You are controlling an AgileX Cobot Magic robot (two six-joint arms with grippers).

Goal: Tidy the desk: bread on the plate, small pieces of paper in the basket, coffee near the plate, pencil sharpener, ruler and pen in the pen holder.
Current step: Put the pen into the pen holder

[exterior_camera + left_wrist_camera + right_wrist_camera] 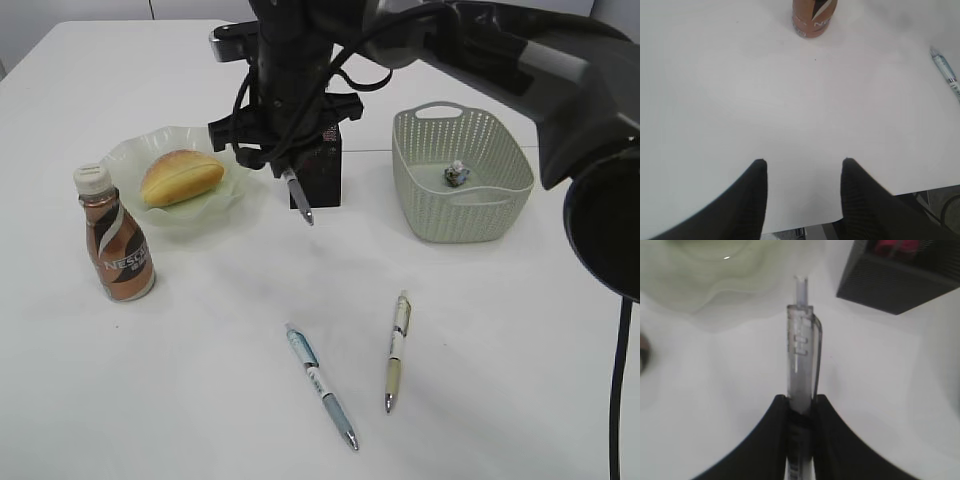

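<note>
Two pens [321, 385] wait on the counter [200, 380] — right jaws clamp a third pen [298, 196] beside the pen holder [322, 165], drop-in next; left jaws wide, idle

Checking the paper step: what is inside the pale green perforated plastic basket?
One small crumpled paper scrap lies on the floor of the pale green perforated plastic basket. The near wall hides the floor just behind it.

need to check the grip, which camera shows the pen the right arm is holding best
The right wrist view: the held pen fills the middle of the frame, clamped between the right gripper's fingers. The exterior view shows only its lower end poking out below the arm, beside the pen holder. The left wrist view misses it.
</note>
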